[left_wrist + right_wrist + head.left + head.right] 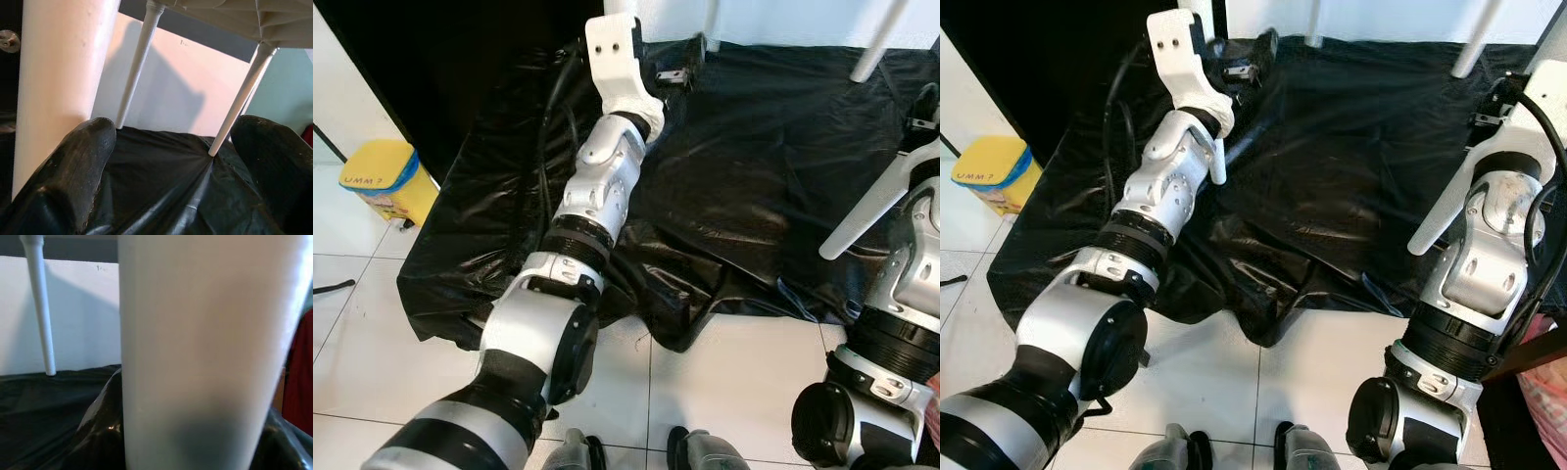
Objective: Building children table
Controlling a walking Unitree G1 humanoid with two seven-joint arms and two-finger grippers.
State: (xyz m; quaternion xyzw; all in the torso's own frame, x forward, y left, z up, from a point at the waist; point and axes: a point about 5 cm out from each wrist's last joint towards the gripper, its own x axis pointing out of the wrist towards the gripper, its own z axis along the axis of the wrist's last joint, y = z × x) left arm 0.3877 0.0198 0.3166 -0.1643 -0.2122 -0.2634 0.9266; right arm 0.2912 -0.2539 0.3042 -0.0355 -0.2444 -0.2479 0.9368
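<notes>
white leg (195,357) held in right tool (1498,103); left tool (166,161) wide over black sheet (754,196).

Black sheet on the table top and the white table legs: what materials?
Black sheet: looks like thin plastic film, glossy, judging by the sharp crinkles and streaky highlights. White table legs: smooth, matte, tapered and round; painted wood or moulded plastic, can't tell which.

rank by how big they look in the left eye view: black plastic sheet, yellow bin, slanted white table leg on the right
1. black plastic sheet, by far the largest, spreading across most of the table top.
2. and 3. yellow bin and slanted white table leg: unsure. The leg looks longer but much thinner, and the arm hides part of it.
</notes>
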